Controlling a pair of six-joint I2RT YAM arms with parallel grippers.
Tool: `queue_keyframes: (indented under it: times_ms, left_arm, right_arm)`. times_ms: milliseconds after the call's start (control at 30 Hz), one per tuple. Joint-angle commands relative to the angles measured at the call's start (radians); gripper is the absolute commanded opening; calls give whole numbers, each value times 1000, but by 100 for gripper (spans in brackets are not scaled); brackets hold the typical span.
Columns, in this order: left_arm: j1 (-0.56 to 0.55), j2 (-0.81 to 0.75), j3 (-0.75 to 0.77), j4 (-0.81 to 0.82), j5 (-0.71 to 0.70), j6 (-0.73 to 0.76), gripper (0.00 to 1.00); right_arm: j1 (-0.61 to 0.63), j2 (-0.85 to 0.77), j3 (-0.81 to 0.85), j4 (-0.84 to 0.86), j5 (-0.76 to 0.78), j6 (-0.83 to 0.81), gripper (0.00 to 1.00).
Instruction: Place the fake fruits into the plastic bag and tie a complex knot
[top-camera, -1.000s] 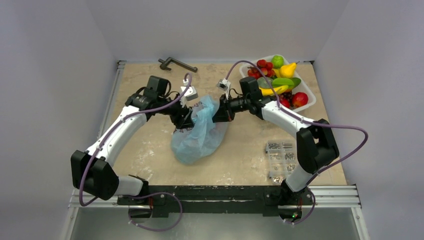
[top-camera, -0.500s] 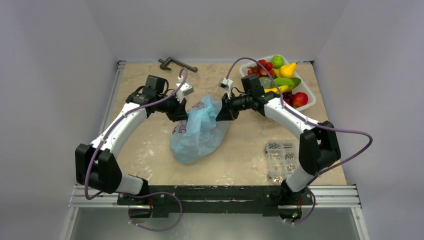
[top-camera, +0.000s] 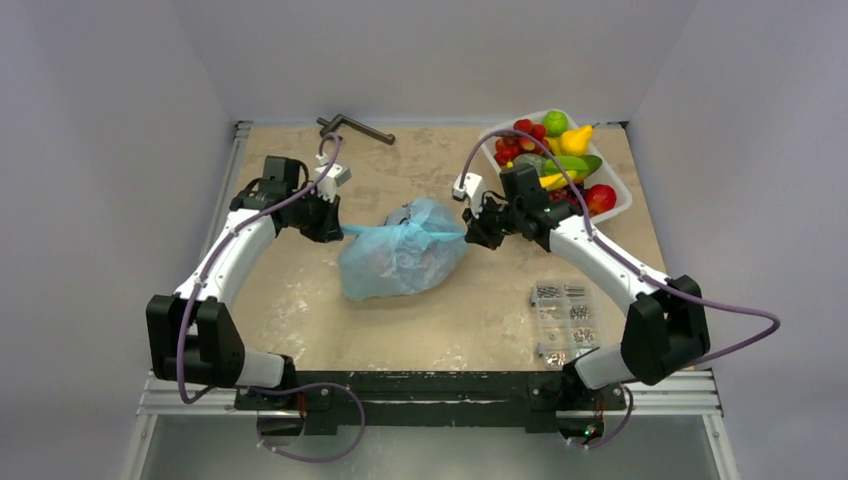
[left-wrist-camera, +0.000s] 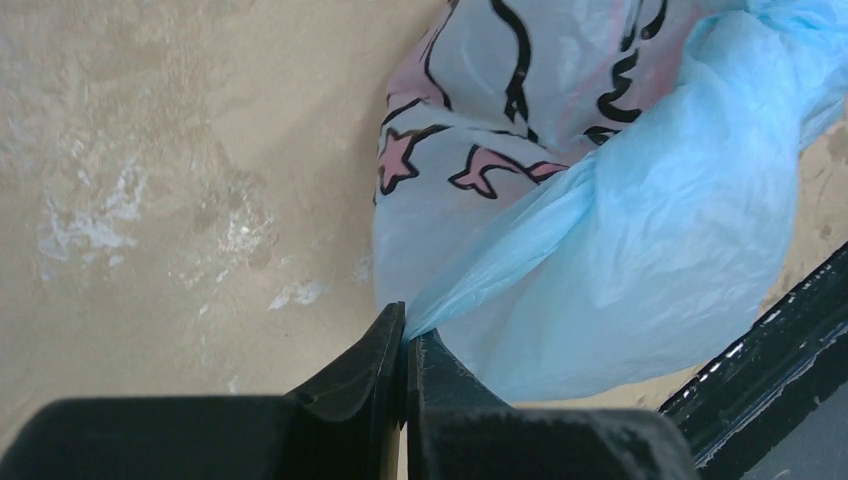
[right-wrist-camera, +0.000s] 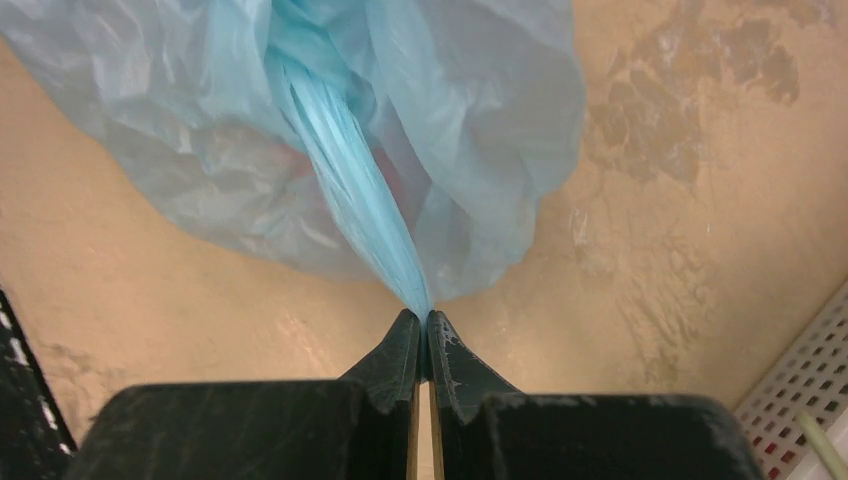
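The light-blue plastic bag (top-camera: 402, 258) lies bulging in the middle of the table, its two handles stretched out sideways. My left gripper (top-camera: 334, 229) is shut on the left handle, a twisted blue strip running from the bag (left-wrist-camera: 640, 220) into my closed jaws (left-wrist-camera: 406, 335). My right gripper (top-camera: 468, 234) is shut on the right handle, drawn taut from the bag (right-wrist-camera: 300, 150) to the jaw tips (right-wrist-camera: 424, 318). A reddish shape shows faintly through the plastic. More fake fruits (top-camera: 556, 160) fill the tray at the back right: red, green, yellow and orange pieces.
The white tray (top-camera: 618, 208) stands at the back right corner. A clear box of screws (top-camera: 561, 320) lies near the right arm's base. A dark metal handle (top-camera: 354, 127) lies at the back edge. Grey walls close in both sides.
Both arms have moved apart, left arm leftward and right arm rightward, pulling the bag's handles out sideways. The left gripper has shut on its handle. The bag has flattened and widened.
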Motion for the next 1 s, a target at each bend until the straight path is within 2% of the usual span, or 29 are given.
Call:
queue_keyframes:
  times_ms: [0, 67, 167, 267, 367, 400, 433, 500, 533, 600, 700, 800, 967]
  left_arm:
    - [81, 62, -53, 1, -251, -3, 0]
    - [92, 83, -51, -1, -223, -5, 0]
    - [85, 51, -48, 7, -89, -2, 0]
    - [64, -3, -43, 44, -70, -2, 0]
    - [59, -19, 8, 15, 15, 7, 0]
    - [53, -19, 28, -5, 55, 26, 0]
    - [42, -16, 45, -35, 88, 57, 2]
    - [24, -12, 71, -70, 145, 109, 31]
    - [21, -13, 74, -77, 160, 126, 44]
    - [21, -12, 87, -96, 175, 154, 57]
    - [21, -1, 115, -132, 176, 223, 60]
    - [19, 21, 147, -201, 190, 357, 61]
    - [5, 58, 165, -253, 132, 569, 64]
  right_arm:
    - [-31, -26, -118, -12, 257, -160, 0]
    - [-31, -23, -131, -8, 244, -176, 0]
    - [-30, -34, -100, -24, 218, -157, 0]
    - [-29, -28, -58, -38, 180, -160, 0]
    - [-29, -14, 8, -108, 73, -215, 0]
    - [-28, -7, 26, -130, 57, -227, 3]
    - [-26, 3, 45, -156, 33, -243, 19]
    - [-26, 24, 69, -173, 8, -264, 55]
    - [-25, 30, 73, -174, 2, -273, 64]
    - [-25, 46, 84, -179, -6, -295, 71]
    - [-21, 76, 105, -200, -11, -337, 73]
    - [-10, 105, 114, -209, 1, -369, 73]
    - [27, 131, 114, -153, 30, -365, 69]
